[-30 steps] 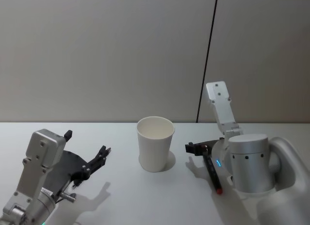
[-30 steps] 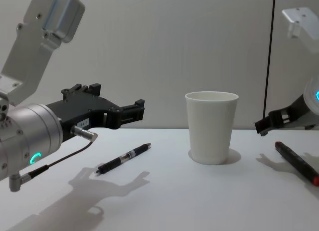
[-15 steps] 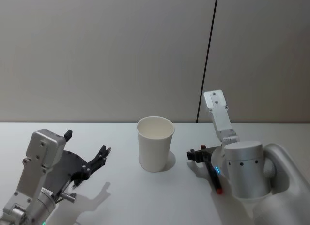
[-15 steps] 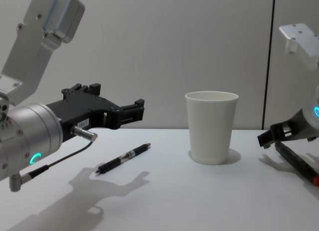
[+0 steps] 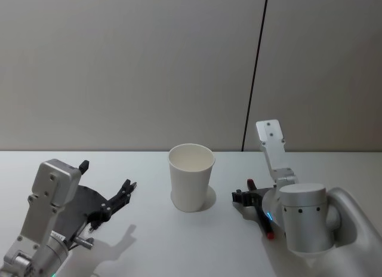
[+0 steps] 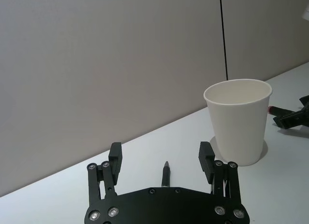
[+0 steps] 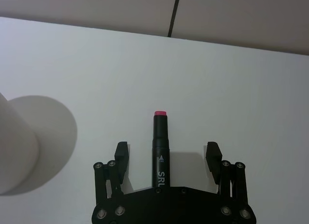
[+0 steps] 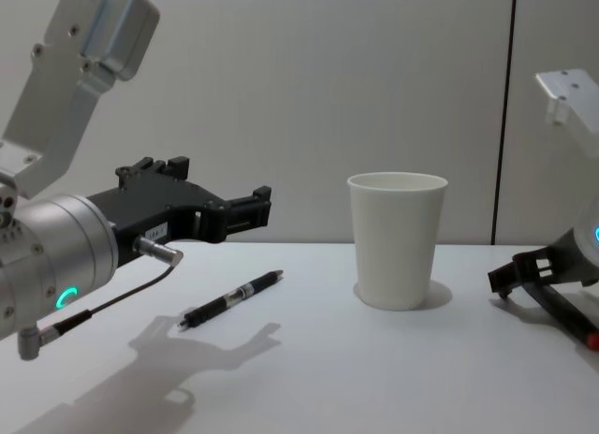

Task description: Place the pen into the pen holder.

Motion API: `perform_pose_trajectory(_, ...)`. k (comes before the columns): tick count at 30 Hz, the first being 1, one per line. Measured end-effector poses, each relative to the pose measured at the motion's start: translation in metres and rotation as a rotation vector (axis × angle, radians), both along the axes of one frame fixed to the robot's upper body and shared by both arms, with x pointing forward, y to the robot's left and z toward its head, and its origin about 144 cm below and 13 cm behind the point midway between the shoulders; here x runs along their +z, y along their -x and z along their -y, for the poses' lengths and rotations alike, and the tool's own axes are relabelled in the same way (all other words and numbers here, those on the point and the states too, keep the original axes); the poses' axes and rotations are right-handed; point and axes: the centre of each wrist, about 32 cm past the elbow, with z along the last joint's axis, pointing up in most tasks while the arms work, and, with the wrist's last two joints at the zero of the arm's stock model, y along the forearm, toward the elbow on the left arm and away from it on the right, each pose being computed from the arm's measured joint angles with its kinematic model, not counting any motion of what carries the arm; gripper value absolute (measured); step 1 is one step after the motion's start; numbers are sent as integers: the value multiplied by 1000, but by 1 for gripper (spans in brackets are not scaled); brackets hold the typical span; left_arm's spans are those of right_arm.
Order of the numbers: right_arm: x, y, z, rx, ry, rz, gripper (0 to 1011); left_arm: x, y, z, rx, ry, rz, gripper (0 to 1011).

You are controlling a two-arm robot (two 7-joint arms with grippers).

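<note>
The white table (image 5: 179, 241) carries little. The pen holder (image 5: 191, 177) stands upright near its middle, mouth open, with bare surface all round it. To its left lies a slim black pen (image 8: 232, 299), well apart from the cup. To its right lies the red-ended pen (image 7: 160, 147), flat on the table. Between that pen and the cup there is only table, the cup's shadow and one finger of my right gripper. Behind everything is a grey wall with a dark vertical seam (image 5: 255, 68).

My right gripper (image 7: 167, 147) is down low at the table, right of the pen holder, reaching forward. Its two black fingers (image 7: 121, 150) are spread wide, one on each side of the red-ended pen. There is a clear gap to the barrel on both sides, so I grip nothing. The pen's red end points forward, away from my wrist. The forearm and its round joint are behind the gripper, with the white link rising above.

My left gripper (image 6: 160, 149) hangs above the table on the left, fingers spread apart and empty. It faces the cup, and the tip of the slim black pen shows between its fingers, lower down on the table.

The barrel of the red-ended pen reads "SRL" in white letters, with a small mark above them that I cannot make out.
</note>
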Motion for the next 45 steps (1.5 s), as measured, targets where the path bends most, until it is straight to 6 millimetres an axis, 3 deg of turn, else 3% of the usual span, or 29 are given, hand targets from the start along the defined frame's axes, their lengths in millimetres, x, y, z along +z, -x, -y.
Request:
perform_pose_trajectory(18, -11, 1, 5, -5, -78, 10, 994, 0, 0, 0, 0, 0, 0, 1000)
perform_pose_trajectory(32, -13, 1, 5, -1, -96, 11, 638, 0, 0, 0, 0, 0, 0, 1000)
perform_pose_trajectory(45, -14, 1, 6, -3, -100, 11, 542, 0, 0, 0, 0, 0, 0, 1000)
